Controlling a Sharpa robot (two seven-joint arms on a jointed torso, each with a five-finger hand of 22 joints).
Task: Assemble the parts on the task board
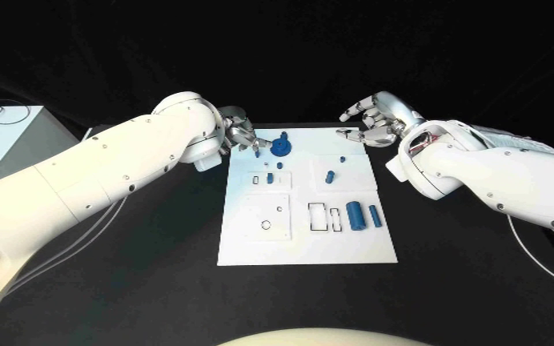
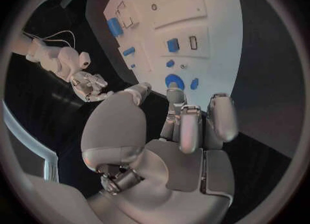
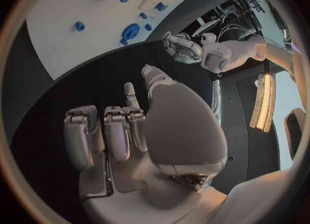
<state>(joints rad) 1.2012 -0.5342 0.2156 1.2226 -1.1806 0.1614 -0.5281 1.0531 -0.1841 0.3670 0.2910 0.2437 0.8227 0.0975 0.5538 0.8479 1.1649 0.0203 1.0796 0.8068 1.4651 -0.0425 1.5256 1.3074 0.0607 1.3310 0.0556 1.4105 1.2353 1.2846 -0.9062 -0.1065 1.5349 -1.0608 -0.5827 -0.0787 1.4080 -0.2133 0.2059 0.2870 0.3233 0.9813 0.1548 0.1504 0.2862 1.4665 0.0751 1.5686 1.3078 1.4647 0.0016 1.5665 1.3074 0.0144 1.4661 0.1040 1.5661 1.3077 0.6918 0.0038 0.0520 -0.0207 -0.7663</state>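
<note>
The white task board [image 1: 306, 238] lies in the middle of the black table. A round blue part [image 1: 281, 147] stands near its far left corner, and it appears again in the left wrist view [image 2: 174, 81] and the right wrist view [image 3: 131, 30]. Small blue parts [image 1: 331, 175] lie mid-board, and two blue cylinders [image 1: 355, 215] lie at the right. My left hand [image 1: 240, 134] hovers at the far left corner, just left of the round part, fingers apart and empty [image 2: 184, 125]. My right hand [image 1: 371, 122] hangs beyond the far right corner, loosely curled and empty [image 3: 126, 131].
Rectangular slots [image 1: 318, 216] and round holes [image 1: 266, 224] are cut into the near half of the board. A white box [image 1: 18, 134] stands at the table's left edge. Black tabletop surrounds the board on all sides.
</note>
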